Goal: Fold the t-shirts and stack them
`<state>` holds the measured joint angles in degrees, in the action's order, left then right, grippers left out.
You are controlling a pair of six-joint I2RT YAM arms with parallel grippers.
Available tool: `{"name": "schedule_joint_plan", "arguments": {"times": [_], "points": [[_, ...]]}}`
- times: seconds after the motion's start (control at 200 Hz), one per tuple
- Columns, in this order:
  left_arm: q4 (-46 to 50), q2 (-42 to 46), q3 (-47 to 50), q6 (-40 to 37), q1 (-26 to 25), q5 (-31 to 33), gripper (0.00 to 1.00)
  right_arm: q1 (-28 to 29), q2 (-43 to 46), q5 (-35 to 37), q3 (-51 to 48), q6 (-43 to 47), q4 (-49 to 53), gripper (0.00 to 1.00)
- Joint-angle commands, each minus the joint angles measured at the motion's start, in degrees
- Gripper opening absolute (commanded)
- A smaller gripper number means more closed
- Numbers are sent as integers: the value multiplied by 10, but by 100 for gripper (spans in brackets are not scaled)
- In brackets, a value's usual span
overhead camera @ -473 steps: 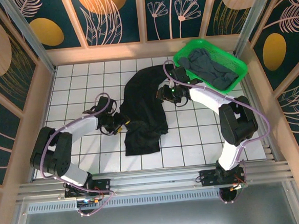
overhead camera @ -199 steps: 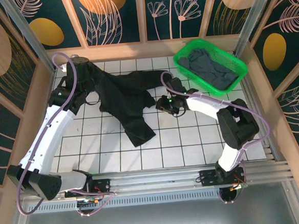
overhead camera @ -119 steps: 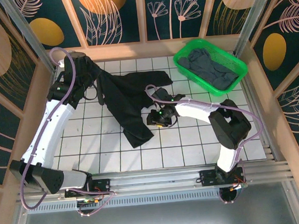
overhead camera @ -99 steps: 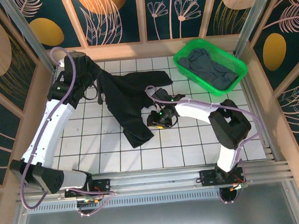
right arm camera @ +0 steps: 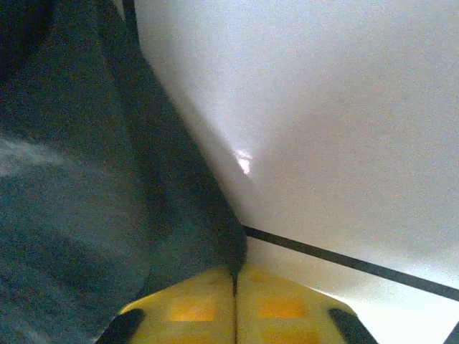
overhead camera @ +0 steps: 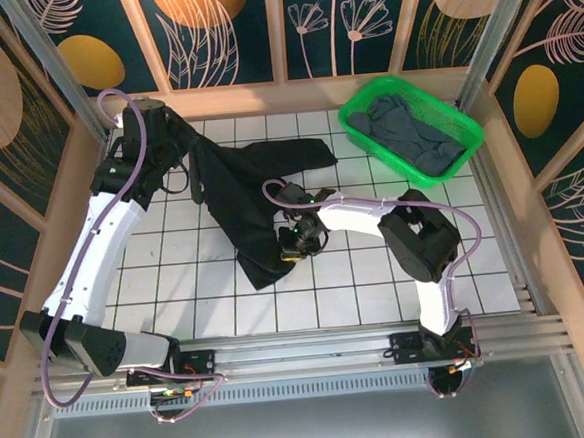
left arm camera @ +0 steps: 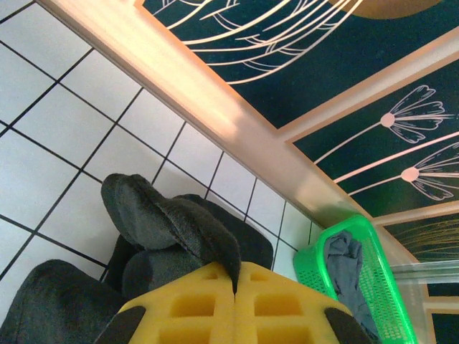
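At the far left corner of the white-tiled table (overhead camera: 377,283), the left gripper (left arm camera: 235,281) is closed, its yellow fingers (left arm camera: 193,304) pressed together with a fold of the black t-shirt (overhead camera: 240,198) pinched between them and held raised. From there the shirt hangs and trails diagonally toward the middle of the table. One sleeve reaches toward the right and the lower end lies flat on the tiles. At that lower end the right gripper (overhead camera: 292,247) sits low on the table, closed, with the shirt's edge caught between its fingertips. Farther right, at the far right corner, the green basket (overhead camera: 368,95) holds the crumpled grey t-shirt (overhead camera: 411,135), well apart from the black one.
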<state>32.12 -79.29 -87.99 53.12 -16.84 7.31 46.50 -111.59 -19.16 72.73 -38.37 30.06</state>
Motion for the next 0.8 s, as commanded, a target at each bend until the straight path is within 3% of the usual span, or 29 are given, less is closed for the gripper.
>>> {"name": "schedule_joint_plan", "arguments": {"times": [0.0, 0.105, 0.27, 0.36, 0.475, 0.616, 0.796], "points": [[-11, 5, -19, -12, 6, -11, 0, -5, 13, 44, 9, -3, 22, 0], [-22, -2, -15, -5, 7, -27, 0, -25, 51, 84, -5, -11, 35, 0], [-39, -29, -22, 4, 8, -56, 0, -106, 132, 163, 3, 7, 97, 0], [-40, -43, -31, 8, 8, -55, 0, -145, 159, 217, 57, 41, 154, 0], [-33, -46, -28, 11, 7, -43, 0, -141, 155, 266, 139, 71, 224, 0], [1, -24, -7, 4, 8, 9, 0, -81, 135, 255, 167, 63, 251, 0], [61, 11, 51, 1, 8, 53, 0, -16, 61, 123, 110, 61, 202, 0]]}}
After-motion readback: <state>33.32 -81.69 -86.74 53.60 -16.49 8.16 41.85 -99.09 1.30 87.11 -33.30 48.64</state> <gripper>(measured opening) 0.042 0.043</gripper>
